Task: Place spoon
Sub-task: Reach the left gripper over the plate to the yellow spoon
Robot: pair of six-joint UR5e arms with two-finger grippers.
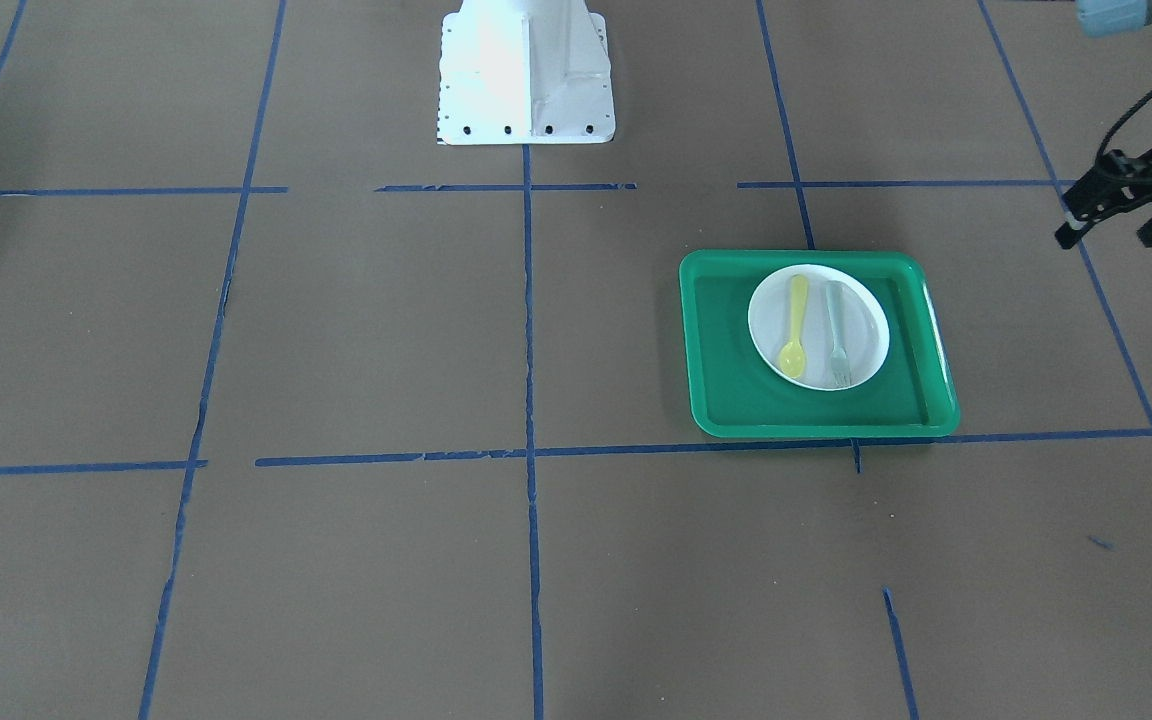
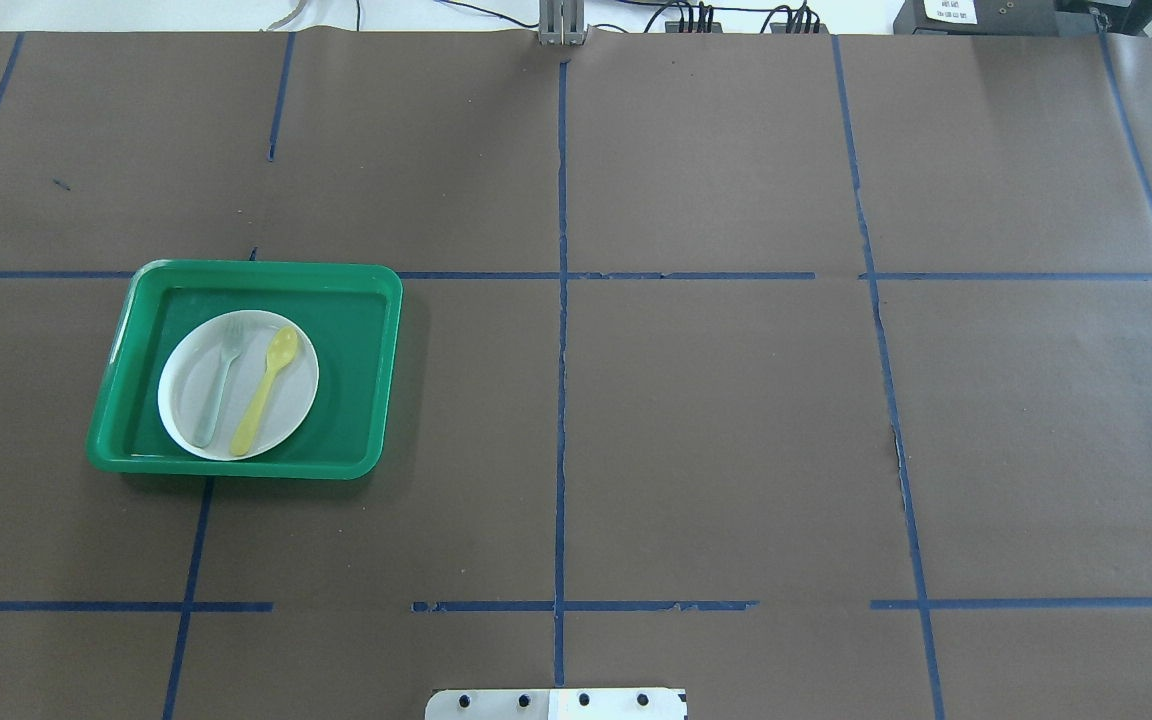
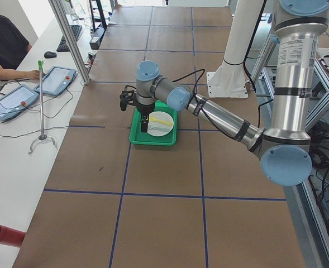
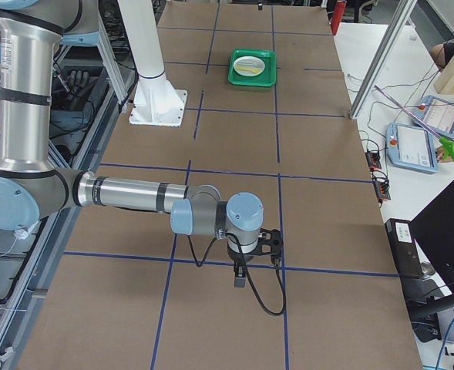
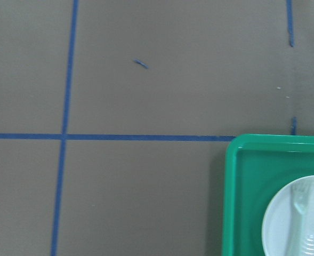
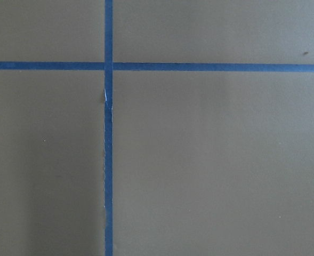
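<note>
The pale yellow spoon (image 1: 794, 339) lies on a white plate (image 1: 861, 345), bowl towards the operators' side, beside a pale grey-green fork (image 1: 837, 345). The plate sits in a green tray (image 1: 726, 400). The overhead view shows the spoon (image 2: 265, 390), plate (image 2: 296, 395) and tray (image 2: 356, 300) at the table's left. My left gripper (image 1: 1108, 238) hangs off to the side of the tray, away from the spoon, open and empty. My right gripper (image 4: 240, 279) hovers over bare table far from the tray; it is open.
Brown paper with blue tape lines covers the table (image 2: 716, 420). The robot's white base (image 1: 526, 75) stands at mid table edge. In the left wrist view the tray's corner (image 5: 236, 154) and plate (image 5: 279, 224) sit at bottom right. An operator sits at a side desk (image 3: 2, 50).
</note>
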